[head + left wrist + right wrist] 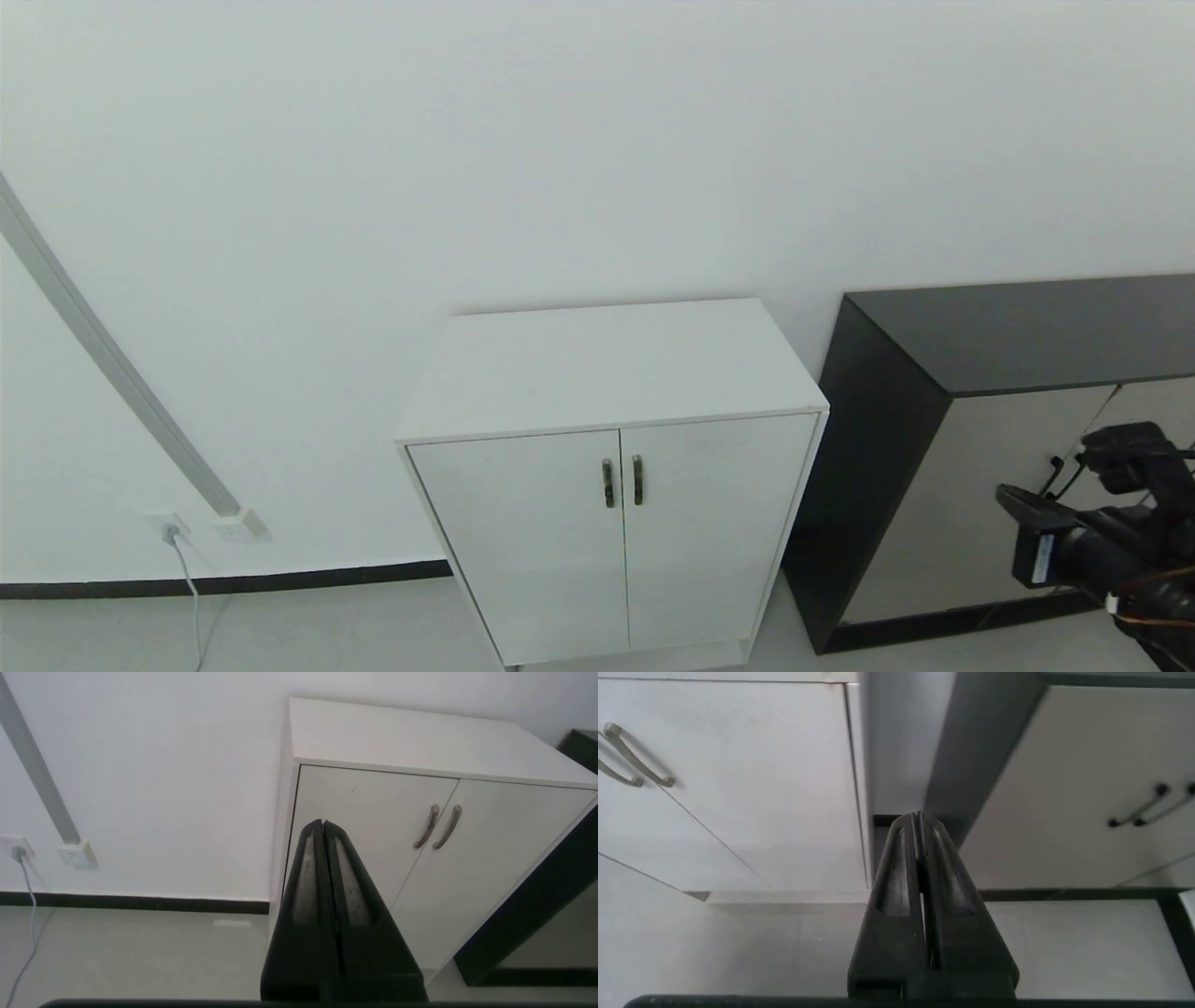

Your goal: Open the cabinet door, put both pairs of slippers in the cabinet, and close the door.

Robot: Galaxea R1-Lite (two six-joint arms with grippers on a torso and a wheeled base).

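Observation:
The white cabinet (607, 373) stands against the wall with both doors closed. Its two dark metal handles (623, 481) meet at the centre seam. In the left wrist view my left gripper (323, 826) is shut with nothing in it, held off in front of the cabinet's left door (364, 831). My right gripper (918, 819) is also shut and holds nothing. It is lined up with the gap between the white cabinet's right door (738, 784) and the black cabinet (971, 756). My right arm (1111, 551) hangs low at the right, in front of the black cabinet.
A black cabinet (980, 336) with light-grey doors stands close beside the white one on the right. A wall socket with a hanging cable (170, 532) and a slanted grey conduit (103, 355) are on the left wall. Bare floor (131, 952) lies before the cabinets.

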